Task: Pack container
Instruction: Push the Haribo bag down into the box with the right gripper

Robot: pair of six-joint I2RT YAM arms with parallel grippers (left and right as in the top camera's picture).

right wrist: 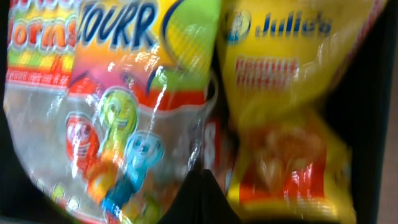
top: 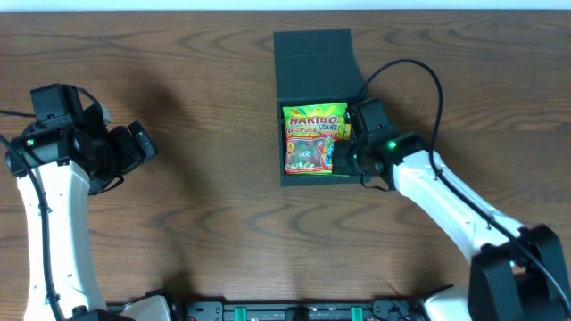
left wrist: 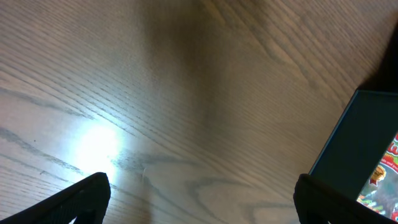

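The dark teal-green, matte, square rigid container (top: 303,178) stands at the centre of the brown wood-grain table (top: 205,89), with its hinged flap lid (top: 312,58) laid open and flat on the far side. Of the two, the right end effector (top: 350,143) is much the nearer: it sits at the container's right wall, reaching in over the contents, so the cavity lies directly below and just to its left. The left end effector (top: 138,147) is well apart on the left side of the table, its fingers spread wide and holding nothing; from its wrist view the container's near wall (left wrist: 351,143) shows only at the right edge. Inside the container, a colourful glossy plastic packet of gummy sweets with a clear window (top: 312,138) fills the left and middle, its long axis running front to back. A yellow crinkled plastic snack packet (right wrist: 280,93) lies beside it on the right, touching or slightly overlapping it; which of the two cannot be told through the blur. Only one dark wedge, presumably a finger (right wrist: 202,202), shows at the bottom of the right wrist view, and the right end effector is shut. In my judgement, the right end effector's fingers are already inside the right wall. The open lid stands behind the cavity and obstructs nothing.
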